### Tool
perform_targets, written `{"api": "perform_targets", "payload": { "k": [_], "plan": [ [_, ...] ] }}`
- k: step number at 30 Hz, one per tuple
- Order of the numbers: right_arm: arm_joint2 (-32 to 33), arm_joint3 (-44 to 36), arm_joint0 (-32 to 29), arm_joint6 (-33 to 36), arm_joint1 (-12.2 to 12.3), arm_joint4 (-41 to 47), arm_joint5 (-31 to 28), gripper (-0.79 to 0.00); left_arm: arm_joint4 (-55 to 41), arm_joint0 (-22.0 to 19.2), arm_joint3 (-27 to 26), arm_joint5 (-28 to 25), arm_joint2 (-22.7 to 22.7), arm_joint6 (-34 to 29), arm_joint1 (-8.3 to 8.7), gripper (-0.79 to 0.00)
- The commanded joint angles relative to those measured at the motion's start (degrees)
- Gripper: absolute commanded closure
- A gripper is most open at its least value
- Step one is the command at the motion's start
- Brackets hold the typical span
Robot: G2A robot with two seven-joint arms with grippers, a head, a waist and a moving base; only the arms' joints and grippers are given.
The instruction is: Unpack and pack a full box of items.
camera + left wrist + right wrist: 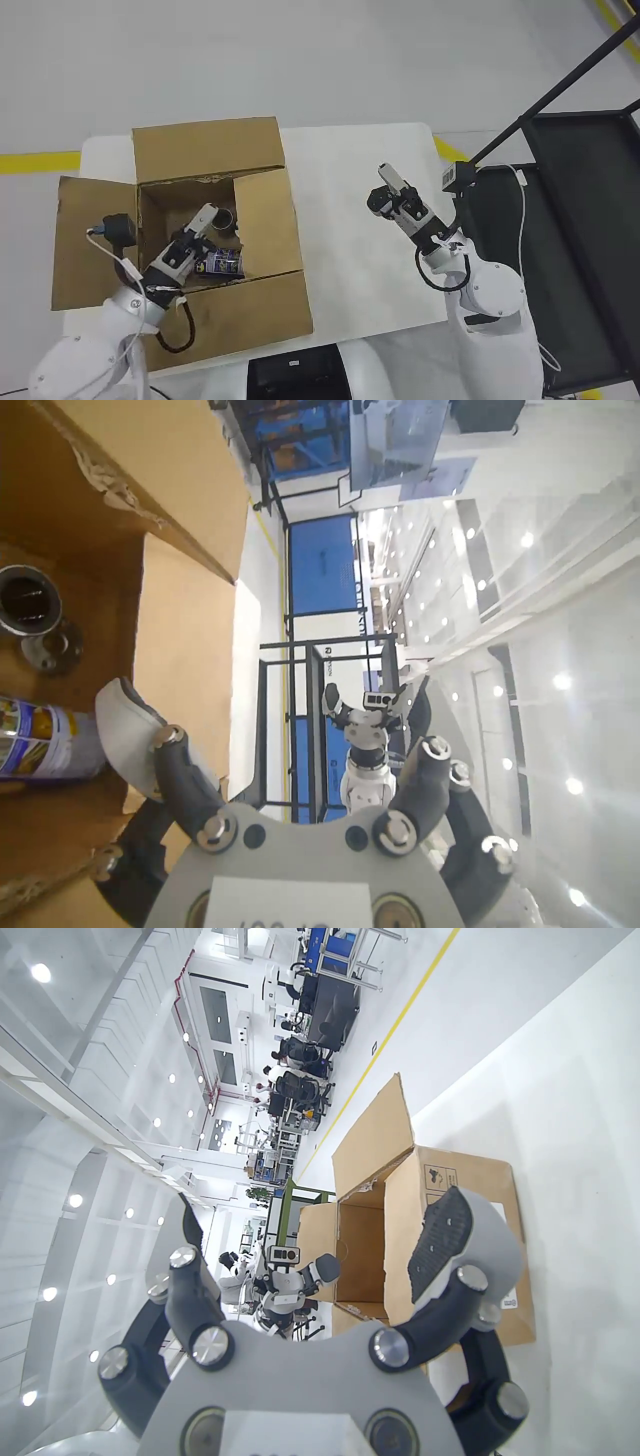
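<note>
An open cardboard box (262, 224) stands on the left half of the white table (350, 170). Inside lie a labelled can (222, 263), a metal cylinder (27, 600) and a small metal flange (52, 647). My left gripper (207, 222) is above the box, open and holding nothing. One of its fingers (127, 720) sits higher than the can (45, 745). My right gripper (383, 190) hangs open and holding nothing above the table to the right of the box. It faces the box (400, 1228), and its ribbed finger pad (442, 1240) shows.
Three box flaps are folded outward, and the right flap (265, 220) stands up between the two arms. A black metal rack (575, 230) stands just past the table's right edge. Bare tabletop (345, 260) lies between the box and the right arm.
</note>
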Motion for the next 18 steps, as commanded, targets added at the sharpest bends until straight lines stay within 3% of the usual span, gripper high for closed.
{"api": "perform_targets", "payload": {
  "k": [1,5,8,11,18],
  "plan": [
    [0.0,0.0,0.0,0.0,0.0,0.0,0.0,-0.785,-0.14,-1.96,0.38,3.71,-1.85,-7.37,0.75,-0.785],
    [0.0,0.0,0.0,0.0,0.0,0.0,0.0,-0.785,0.71,-7.33,2.26,9.6,-5.03,-19.01,2.47,-0.785],
    [0.0,0.0,0.0,0.0,0.0,0.0,0.0,-0.785,2.05,-11.33,4.82,11.99,-5.7,-23.05,3.55,-0.785],
    [0.0,0.0,0.0,0.0,0.0,0.0,0.0,-0.785,3.38,-13.71,7.08,9.93,-4.7,-22.7,4.27,-0.785],
    [0.0,0.0,0.0,0.0,0.0,0.0,0.0,-0.785,3.79,-14.78,10.73,7.86,-0.87,-20.7,5.39,-0.785]
  ]
}}
